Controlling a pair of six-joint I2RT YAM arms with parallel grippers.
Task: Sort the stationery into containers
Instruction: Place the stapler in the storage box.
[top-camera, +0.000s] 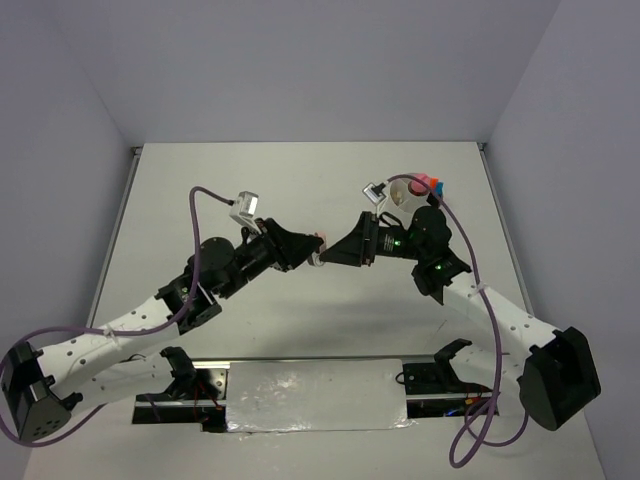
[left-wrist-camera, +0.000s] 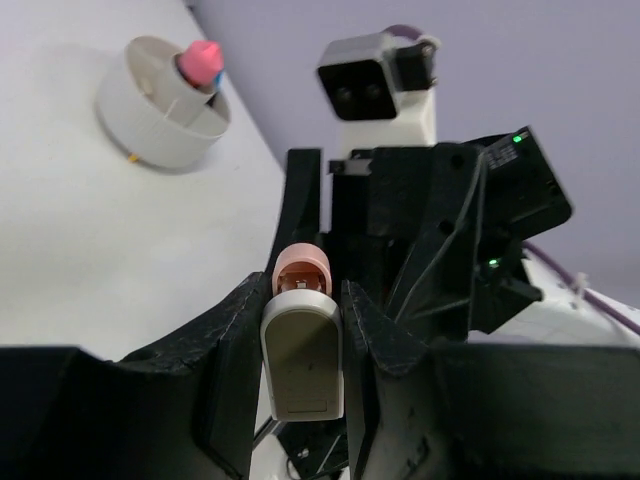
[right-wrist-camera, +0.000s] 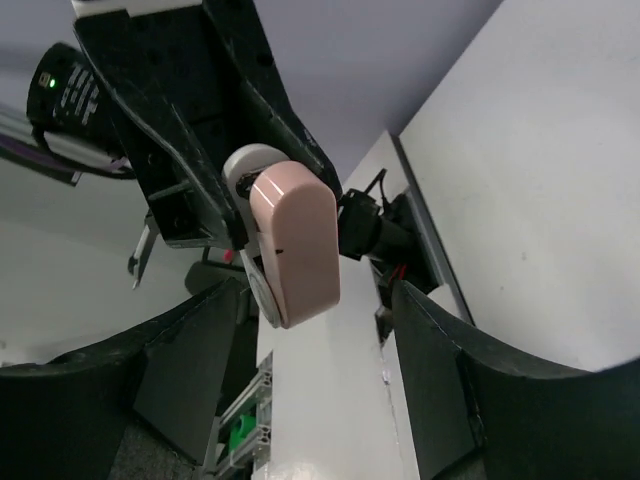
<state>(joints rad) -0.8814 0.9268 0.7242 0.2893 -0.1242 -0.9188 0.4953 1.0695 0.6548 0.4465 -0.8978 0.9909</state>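
My left gripper (top-camera: 310, 256) is shut on a small grey block with a pink end (left-wrist-camera: 302, 355) and holds it above the table's middle. The block's pink end (right-wrist-camera: 295, 240) points at my right gripper (top-camera: 335, 252), which is open. Its jaws stand wide on either side of the pink end without touching it. In the left wrist view one right finger (left-wrist-camera: 300, 195) rises just behind the block. The white round dish (top-camera: 400, 192) sits at the back right and holds a pink item (top-camera: 421, 182) and a blue one (top-camera: 436, 187). The dish (left-wrist-camera: 150, 115) also shows in the left wrist view.
Both arms meet over the table's centre. A taped white panel (top-camera: 320, 392) and cables lie along the near edge between the arm bases. Grey walls enclose the table on three sides.
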